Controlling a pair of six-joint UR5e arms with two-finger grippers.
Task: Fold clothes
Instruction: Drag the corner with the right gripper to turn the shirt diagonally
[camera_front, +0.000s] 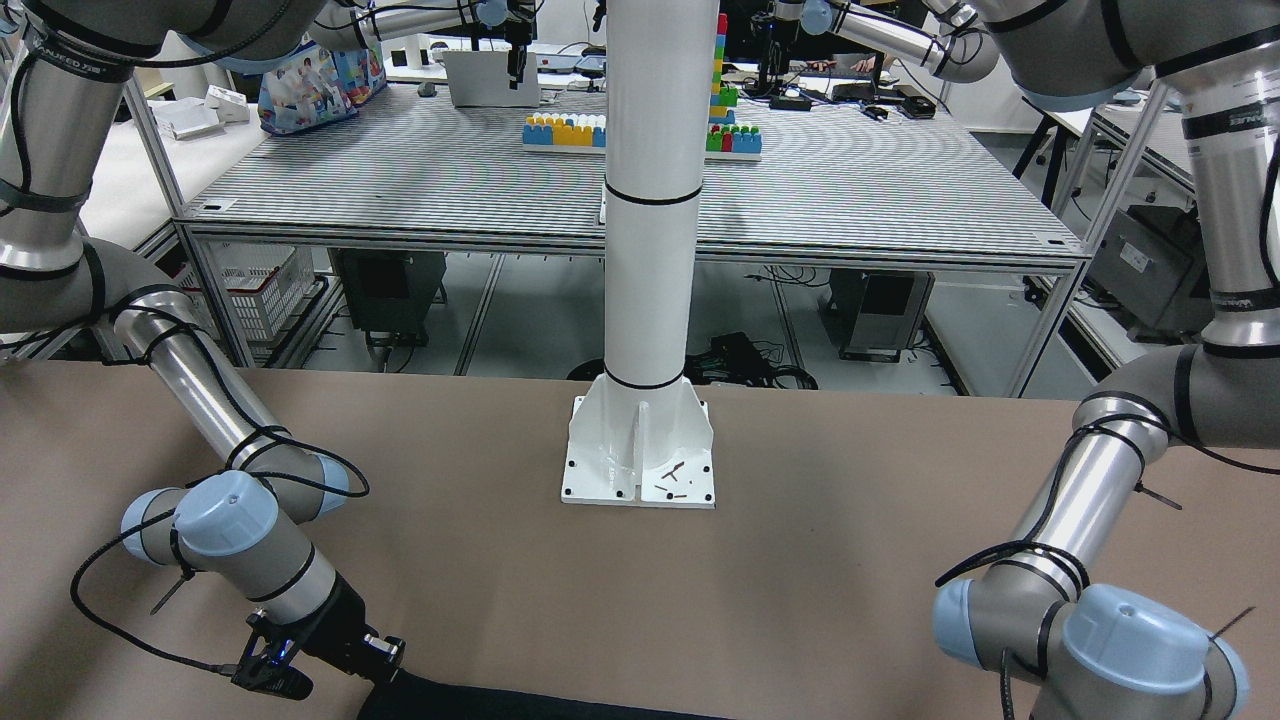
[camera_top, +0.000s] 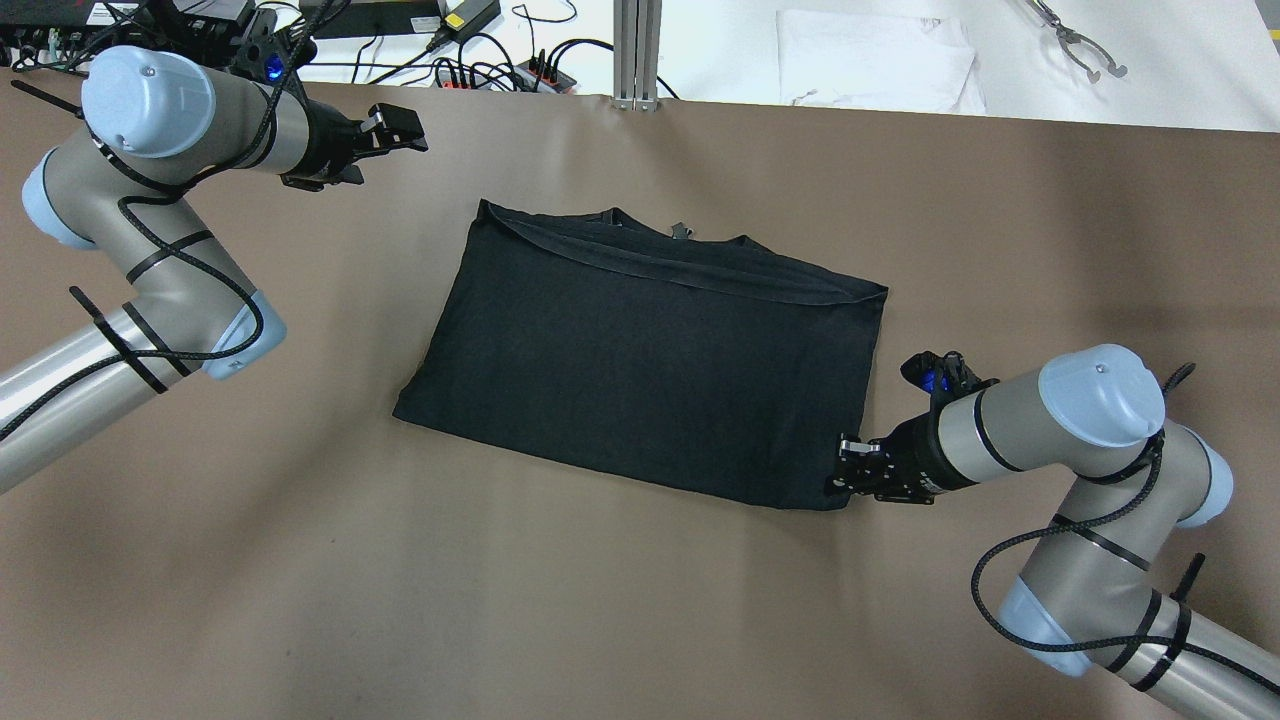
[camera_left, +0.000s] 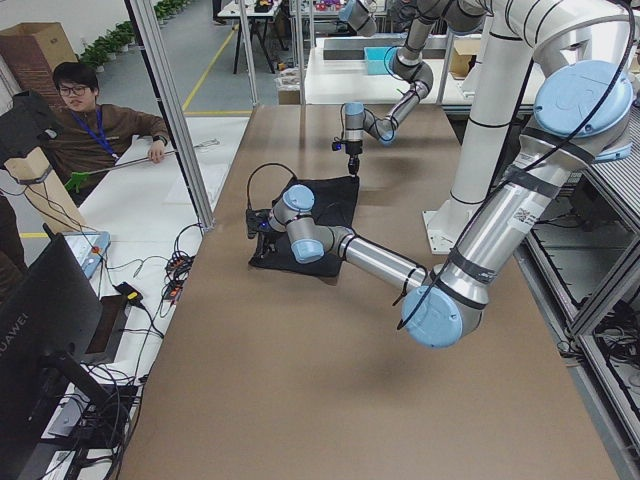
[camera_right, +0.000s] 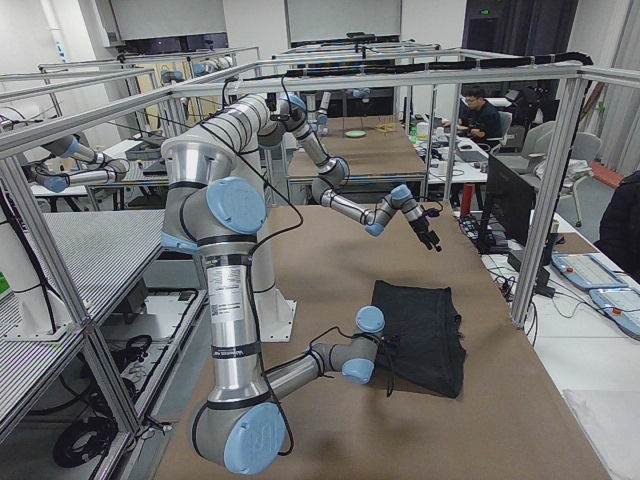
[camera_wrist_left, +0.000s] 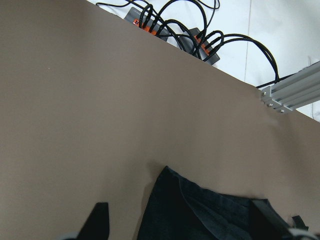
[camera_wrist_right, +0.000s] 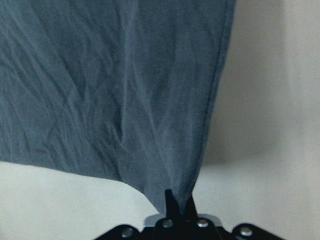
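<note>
The black garment (camera_top: 650, 360) lies folded flat in the middle of the brown table, collar edge toward the far side. My right gripper (camera_top: 838, 478) is shut on its near right corner, and the right wrist view shows the closed fingertips (camera_wrist_right: 178, 202) pinching the fabric (camera_wrist_right: 125, 100). My left gripper (camera_top: 408, 130) is open and empty, hovering above the table beyond the garment's far left corner. In the left wrist view its fingers (camera_wrist_left: 98, 220) stand wide apart over that corner (camera_wrist_left: 200, 210).
The white post's base plate (camera_front: 638, 460) stands on the robot's side of the table. Beyond the far edge are a folded white cloth (camera_top: 875, 60), power strips with cables (camera_top: 480, 70), an aluminium post (camera_top: 638, 50) and metal tongs (camera_top: 1075, 45). An operator (camera_left: 90, 125) sits there.
</note>
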